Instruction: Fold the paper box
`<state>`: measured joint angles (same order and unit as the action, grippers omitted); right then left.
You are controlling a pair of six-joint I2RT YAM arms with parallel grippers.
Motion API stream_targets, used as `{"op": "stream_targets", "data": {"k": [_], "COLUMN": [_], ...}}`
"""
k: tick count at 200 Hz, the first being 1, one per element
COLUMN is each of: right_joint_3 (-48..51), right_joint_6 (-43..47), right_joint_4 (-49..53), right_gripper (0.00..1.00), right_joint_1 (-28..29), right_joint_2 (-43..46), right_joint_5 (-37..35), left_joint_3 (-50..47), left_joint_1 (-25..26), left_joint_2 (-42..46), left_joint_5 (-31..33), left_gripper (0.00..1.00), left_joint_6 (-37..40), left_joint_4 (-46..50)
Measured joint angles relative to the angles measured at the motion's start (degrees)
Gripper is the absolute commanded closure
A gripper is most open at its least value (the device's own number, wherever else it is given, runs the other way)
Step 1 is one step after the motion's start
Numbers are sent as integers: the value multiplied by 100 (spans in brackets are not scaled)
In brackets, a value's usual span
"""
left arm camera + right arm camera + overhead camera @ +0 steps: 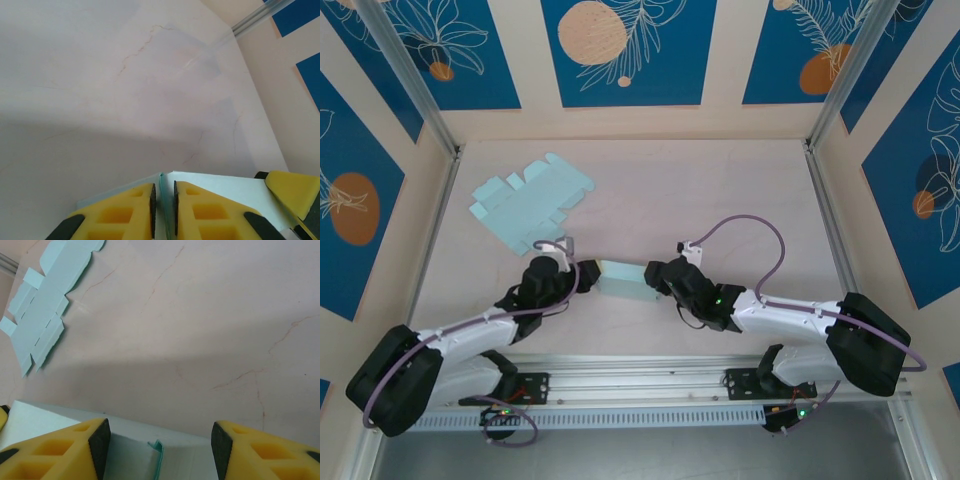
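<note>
Box (625, 281): pale teal paper, partly folded, lying mid-width on the bench (720, 200) toward its near edge, between both claws.
Top view: flat sheet (530, 200), notched tabs, near the far left corner.
Left wrist view: left claw (163, 186) slightly open around a thin upright wall of the box.
Right wrist view: right claw (159, 425) spread wide astride the box; grip cannot be told.
</note>
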<state>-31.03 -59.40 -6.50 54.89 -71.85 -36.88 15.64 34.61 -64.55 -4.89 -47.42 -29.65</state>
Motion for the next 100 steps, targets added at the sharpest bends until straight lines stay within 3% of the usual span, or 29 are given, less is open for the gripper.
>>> {"op": "stream_targets", "data": {"k": [67, 100], "right_joint_3": [-4, -9], "right_joint_6": [-17, 96], "right_joint_4": [140, 577], "right_gripper": [41, 31], "right_joint_1": [-15, -87], "right_joint_2": [127, 393], "right_joint_5": [424, 798], "left_joint_3": [-275, -284], "left_joint_1": [0, 42], "left_joint_2": [413, 435], "left_joint_5": [7, 83], "left_gripper": [85, 87], "left_joint_6": [-103, -118], "left_joint_4": [9, 15]}}
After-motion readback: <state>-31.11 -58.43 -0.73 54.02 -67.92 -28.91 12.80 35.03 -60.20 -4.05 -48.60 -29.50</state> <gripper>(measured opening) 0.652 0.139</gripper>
